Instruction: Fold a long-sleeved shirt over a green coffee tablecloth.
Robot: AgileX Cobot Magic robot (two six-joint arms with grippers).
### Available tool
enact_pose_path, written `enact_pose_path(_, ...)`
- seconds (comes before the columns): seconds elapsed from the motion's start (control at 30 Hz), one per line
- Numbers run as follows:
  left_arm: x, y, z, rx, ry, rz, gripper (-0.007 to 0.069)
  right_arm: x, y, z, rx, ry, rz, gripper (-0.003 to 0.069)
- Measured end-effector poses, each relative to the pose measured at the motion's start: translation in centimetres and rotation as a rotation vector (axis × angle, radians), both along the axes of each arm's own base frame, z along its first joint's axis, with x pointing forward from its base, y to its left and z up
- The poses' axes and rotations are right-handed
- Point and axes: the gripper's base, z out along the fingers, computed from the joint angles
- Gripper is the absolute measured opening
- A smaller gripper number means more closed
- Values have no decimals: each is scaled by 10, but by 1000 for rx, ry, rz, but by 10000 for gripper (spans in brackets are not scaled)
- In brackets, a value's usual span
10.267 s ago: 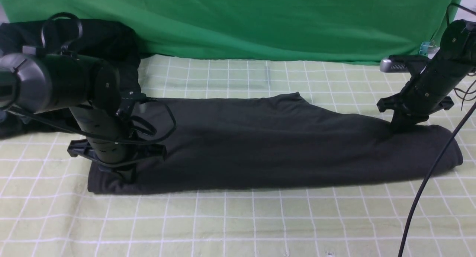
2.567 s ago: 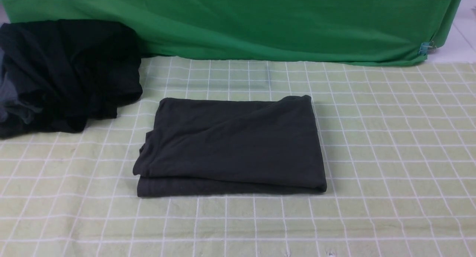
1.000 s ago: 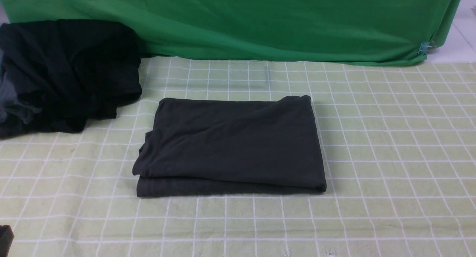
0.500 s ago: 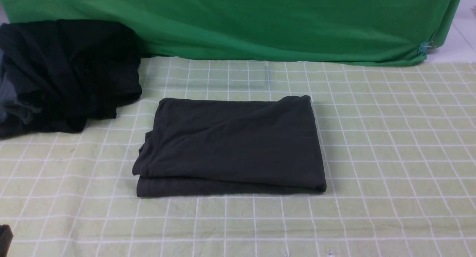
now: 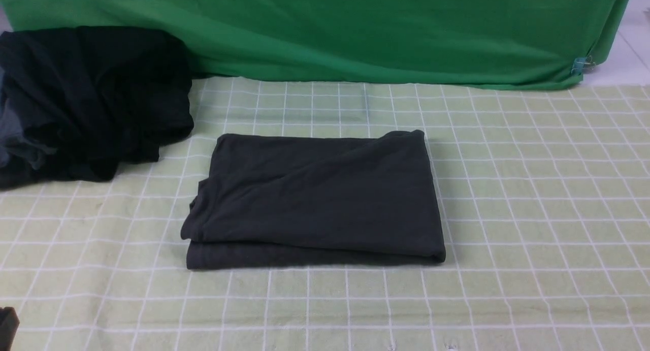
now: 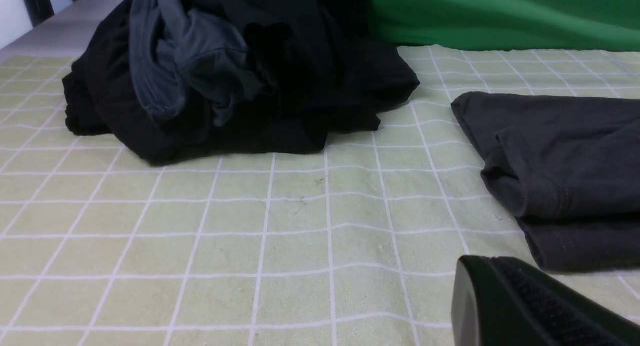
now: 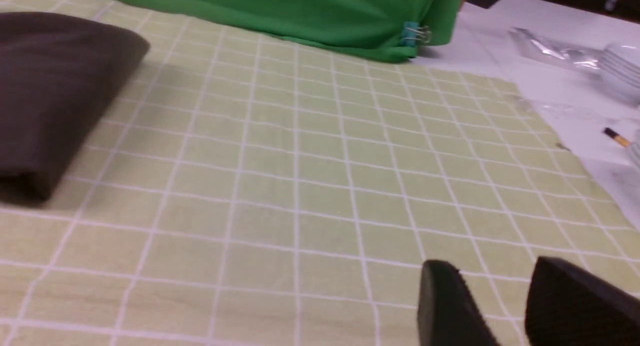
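The long-sleeved shirt (image 5: 315, 198) lies folded into a dark grey rectangle in the middle of the green coffee tablecloth (image 5: 533, 198). Its print does not show. No gripper touches it. In the left wrist view my left gripper (image 6: 477, 273) is shut and empty, raised over the cloth well to the left of the shirt (image 6: 565, 155). In the right wrist view my right gripper (image 7: 495, 278) is open with nothing between its fingers, above bare tablecloth (image 7: 320, 176). The shirt (image 7: 55, 95) lies well off to its side.
A bulky black and grey pile of garments (image 5: 86, 102) sits at the back left of the tablecloth. A bright green backdrop (image 5: 355, 31) hangs along the far edge, held by a clip (image 7: 417, 33). Plastic items (image 7: 565, 50) lie on the white table beyond the cloth.
Ten seconds ago the shirt was a long strip with both grippers on its ends. It now lies folded in half, with the arms drawn back. Over the last second the shirt lies still, but my right gripper is still moving.
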Motion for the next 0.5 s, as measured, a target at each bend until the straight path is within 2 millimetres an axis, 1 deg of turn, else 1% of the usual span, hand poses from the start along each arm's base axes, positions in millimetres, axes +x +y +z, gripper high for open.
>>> enact_pose_path(0.23,0,0,0,-2,-1,0,17,0,1,0,22,4,13,238)
enact_pose_path(0.5,0,0,0,-2,0,0,17,0,-1,0,64,2,-33,239)
